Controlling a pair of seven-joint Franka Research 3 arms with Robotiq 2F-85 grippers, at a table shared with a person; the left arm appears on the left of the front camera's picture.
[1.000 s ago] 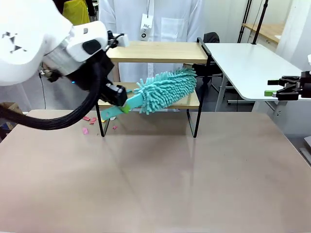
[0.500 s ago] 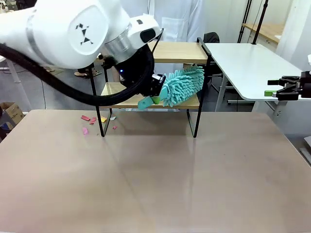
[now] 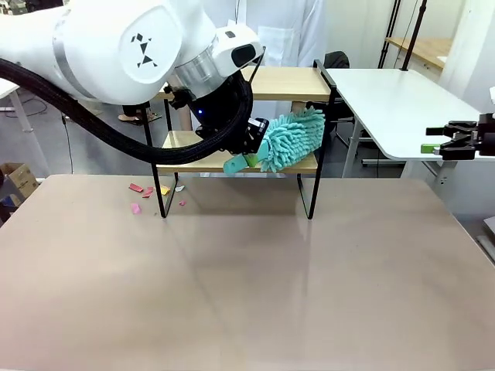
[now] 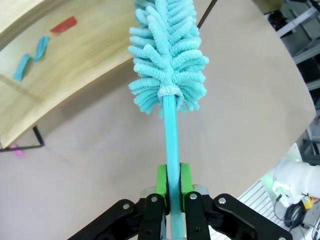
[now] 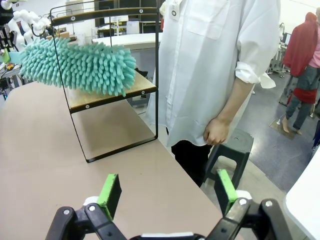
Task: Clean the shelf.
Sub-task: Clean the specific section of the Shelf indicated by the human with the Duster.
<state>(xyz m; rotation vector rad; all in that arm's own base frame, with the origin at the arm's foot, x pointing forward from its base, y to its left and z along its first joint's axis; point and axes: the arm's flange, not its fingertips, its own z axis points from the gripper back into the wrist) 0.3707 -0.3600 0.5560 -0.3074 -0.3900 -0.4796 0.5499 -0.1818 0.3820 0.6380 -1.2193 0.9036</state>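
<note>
Left end effector (image 4: 173,182): clamped on duster (image 4: 167,60) handle, fluffy head laid across the shelf (image 3: 263,83) lower board for sweeping.
Right end effector (image 5: 167,189): open, parked aside.

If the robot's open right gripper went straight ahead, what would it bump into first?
Probably the person in the white coat beside the black-framed wooden shelf; the right gripper aims about there, though depth is unclear.
</note>
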